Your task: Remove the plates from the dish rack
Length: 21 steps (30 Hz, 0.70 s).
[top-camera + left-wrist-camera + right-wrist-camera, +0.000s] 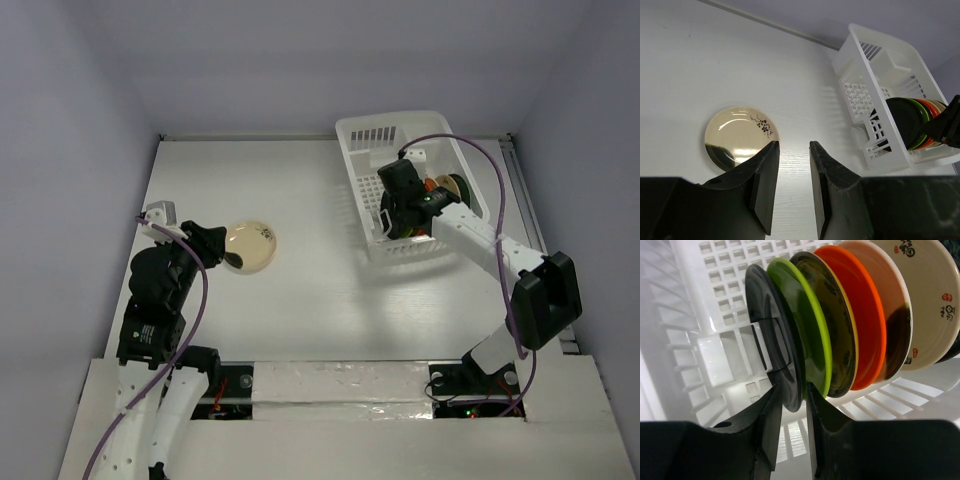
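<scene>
The white dish rack [362,135] stands at the far right of the table. Several plates stand on edge in it: black [771,350], lime green [807,325], dark green [837,325], red-orange [865,310] and beige [925,300]. My right gripper [791,392] reaches into the rack [715,360], its jaws closed on the rim of the black plate, which still stands in its slot. A patterned yellow plate [252,246] lies flat on the table. My left gripper [793,150] is open and empty, near this plate [740,135].
The rack also shows in the left wrist view [890,65], with the right arm [946,125] at its far end. White walls close in the table at the left, back and right. A purple cable [470,150] loops over the rack.
</scene>
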{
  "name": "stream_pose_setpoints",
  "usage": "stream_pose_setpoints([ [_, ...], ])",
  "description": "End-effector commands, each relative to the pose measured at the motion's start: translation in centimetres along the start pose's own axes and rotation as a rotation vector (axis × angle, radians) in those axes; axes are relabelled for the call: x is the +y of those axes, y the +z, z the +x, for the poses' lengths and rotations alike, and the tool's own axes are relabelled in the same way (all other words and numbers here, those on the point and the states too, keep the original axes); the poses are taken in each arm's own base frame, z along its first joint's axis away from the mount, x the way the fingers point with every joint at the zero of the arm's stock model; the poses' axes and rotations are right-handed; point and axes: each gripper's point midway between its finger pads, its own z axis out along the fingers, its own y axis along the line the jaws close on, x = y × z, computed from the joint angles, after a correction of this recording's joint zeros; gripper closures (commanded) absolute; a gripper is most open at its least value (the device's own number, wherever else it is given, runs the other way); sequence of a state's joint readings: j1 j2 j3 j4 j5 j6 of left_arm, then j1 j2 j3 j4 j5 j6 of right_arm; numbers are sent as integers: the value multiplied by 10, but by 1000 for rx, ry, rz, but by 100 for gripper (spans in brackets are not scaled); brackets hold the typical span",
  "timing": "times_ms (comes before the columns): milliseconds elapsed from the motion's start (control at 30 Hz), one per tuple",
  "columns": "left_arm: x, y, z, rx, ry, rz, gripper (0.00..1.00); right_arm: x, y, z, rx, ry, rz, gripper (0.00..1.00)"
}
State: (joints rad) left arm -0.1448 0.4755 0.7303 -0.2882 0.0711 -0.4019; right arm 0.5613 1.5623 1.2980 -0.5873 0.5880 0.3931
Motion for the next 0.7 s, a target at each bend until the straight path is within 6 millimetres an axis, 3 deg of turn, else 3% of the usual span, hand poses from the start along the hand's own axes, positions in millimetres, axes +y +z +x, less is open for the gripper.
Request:
stream_pose_setpoints([
  [0,-8,0,-10,-35,0,32,72,-14,9,-9,-22,1,72,70],
  [100,-8,0,-10,-34,1,33,72,-7,18,-9,-17,-10,71,72],
  [133,-8,0,-10,-36,2,32,72,-9,27,-8,-8,-23,94,73],
  [267,-8,-1,-10,-37,1,31,72,-19,29,-18,-13,-54,176,85],
  [500,-9,0,-9,-33,1,39,72,-31,-3,-46,-92,-58,175,99],
  [667,-9,0,-9,-34,1,40,72,-34,-26,-57,-132,-75,183,100],
])
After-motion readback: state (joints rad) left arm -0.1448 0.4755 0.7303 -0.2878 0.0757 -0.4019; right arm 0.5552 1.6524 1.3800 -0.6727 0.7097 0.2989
